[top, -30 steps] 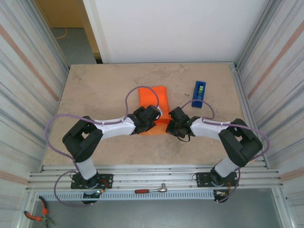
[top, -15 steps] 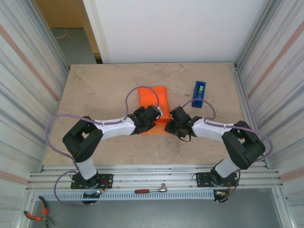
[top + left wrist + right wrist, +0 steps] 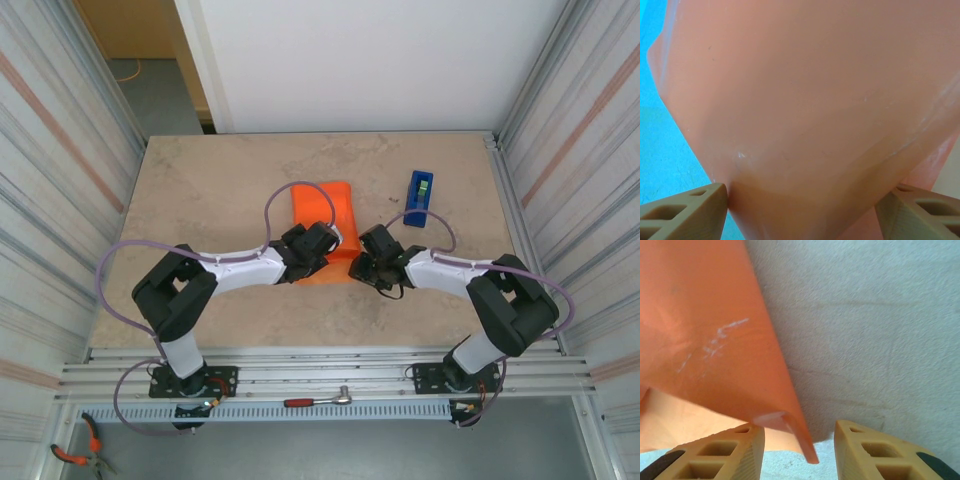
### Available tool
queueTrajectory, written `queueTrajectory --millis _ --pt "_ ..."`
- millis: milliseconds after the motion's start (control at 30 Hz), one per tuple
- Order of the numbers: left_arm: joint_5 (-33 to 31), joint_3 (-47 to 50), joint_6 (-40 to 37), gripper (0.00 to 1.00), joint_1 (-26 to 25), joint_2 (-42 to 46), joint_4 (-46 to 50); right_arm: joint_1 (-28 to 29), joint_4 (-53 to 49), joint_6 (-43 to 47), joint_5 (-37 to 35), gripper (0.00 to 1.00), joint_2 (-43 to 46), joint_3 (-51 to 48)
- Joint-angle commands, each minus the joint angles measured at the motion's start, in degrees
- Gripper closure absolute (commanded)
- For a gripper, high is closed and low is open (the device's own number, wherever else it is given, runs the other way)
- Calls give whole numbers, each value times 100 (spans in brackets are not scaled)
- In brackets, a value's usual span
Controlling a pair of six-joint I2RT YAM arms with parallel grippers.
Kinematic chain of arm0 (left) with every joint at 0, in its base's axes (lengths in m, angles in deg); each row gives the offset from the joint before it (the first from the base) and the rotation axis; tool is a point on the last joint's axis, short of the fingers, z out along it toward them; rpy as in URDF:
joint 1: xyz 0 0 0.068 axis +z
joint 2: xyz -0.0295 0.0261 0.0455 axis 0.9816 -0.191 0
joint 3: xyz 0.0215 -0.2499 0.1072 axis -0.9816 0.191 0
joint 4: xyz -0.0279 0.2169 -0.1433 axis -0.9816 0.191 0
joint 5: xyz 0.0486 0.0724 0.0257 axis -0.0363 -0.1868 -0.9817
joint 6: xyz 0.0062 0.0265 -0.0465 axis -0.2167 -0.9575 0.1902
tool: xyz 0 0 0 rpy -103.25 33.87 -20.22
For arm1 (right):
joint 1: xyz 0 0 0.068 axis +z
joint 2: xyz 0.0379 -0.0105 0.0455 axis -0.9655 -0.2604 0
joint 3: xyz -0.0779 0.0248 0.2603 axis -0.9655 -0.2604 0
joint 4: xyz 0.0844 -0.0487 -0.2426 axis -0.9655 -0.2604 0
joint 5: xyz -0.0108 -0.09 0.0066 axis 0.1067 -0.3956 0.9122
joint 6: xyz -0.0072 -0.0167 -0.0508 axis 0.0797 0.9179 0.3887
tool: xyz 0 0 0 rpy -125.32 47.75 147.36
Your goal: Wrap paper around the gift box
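The white left arm with black joints (image 3: 240,268) lies low and bent, reaching in toward the middle. The white right arm with black joints (image 3: 450,272) does the same from the other side, so their two black wrists come near each other. The left gripper (image 3: 312,248) has its tan fingers (image 3: 685,212) spread wide, pressing on both sides of the folded bright orange paper (image 3: 805,100). The right gripper (image 3: 372,262) holds its yellow fingers (image 3: 715,450) apart and squeezes nothing, with one paper corner poking into the gap just beside one finger.
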Motion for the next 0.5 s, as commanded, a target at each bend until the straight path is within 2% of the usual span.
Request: queueTrajectory --millis 0,100,467 --pt "361 30 -31 24 -98 -227 243 -162 -165 117 -49 57 289 -6" --pt "366 43 -23 24 -104 -232 239 -268 -308 271 -38 51 325 92" --pt "357 40 -9 24 -127 -225 257 -242 -328 536 153 51 -62 521"
